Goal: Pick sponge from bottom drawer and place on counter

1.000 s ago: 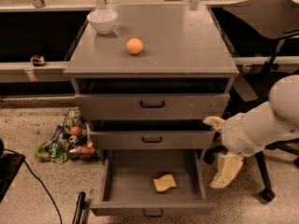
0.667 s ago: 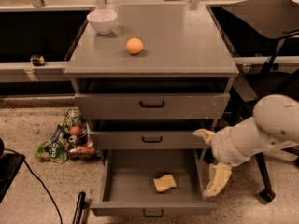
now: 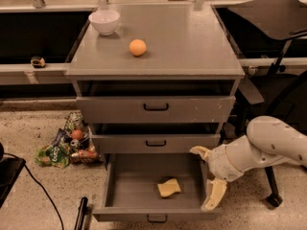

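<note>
Leftward and lower is where the arm (image 3: 268,147) is now found compared with a second ago, its gripper (image 3: 200,178) brought from beside the cabinet to the right edge of the bottom drawer (image 3: 127,188). The counter (image 3: 187,42), a flat grey top, is seen above three grey drawers. The upper two are pulled out a little, while the bottom drawer is drawn fully out (its black handle is seen at the front edge). The pale arm is extended in from the right, low beside the cabinet. The gripper's two fingers are spread wide apart, one at the level of the middle drawer's lower edge, the other hung down by the open drawer's right wall, and nothing is held between them. Crumpled snack packets (image 3: 67,147) are heaped on the speckled floor left of the cabinet. A white bowl (image 3: 104,21) is set near the counter's back left corner. The sponge (image 3: 169,188) is laid on the drawer floor, right of centre, near the gripper but untouched by it. An orange ball (image 3: 137,47) is set on the counter, in front of the bowl and to its right.
</note>
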You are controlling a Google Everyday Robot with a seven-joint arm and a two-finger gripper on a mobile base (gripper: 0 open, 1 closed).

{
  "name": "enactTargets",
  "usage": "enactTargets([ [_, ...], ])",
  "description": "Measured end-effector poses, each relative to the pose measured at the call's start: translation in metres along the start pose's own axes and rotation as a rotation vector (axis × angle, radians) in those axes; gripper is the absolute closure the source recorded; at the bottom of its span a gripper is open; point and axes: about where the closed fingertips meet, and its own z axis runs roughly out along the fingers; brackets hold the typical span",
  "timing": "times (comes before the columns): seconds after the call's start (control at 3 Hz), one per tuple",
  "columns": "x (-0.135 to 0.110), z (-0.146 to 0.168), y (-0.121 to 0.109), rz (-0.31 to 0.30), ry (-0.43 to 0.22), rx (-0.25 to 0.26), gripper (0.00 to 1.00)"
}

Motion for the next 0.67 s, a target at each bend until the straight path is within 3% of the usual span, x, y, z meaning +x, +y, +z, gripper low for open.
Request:
enactTargets([
  [0.33, 0.018, 0.015, -0.008, -0.001, -0.01, 0.023, 0.0],
  [0.67, 0.055, 0.045, -0.027, -0.045, 0.033, 0.056, 0.0],
])
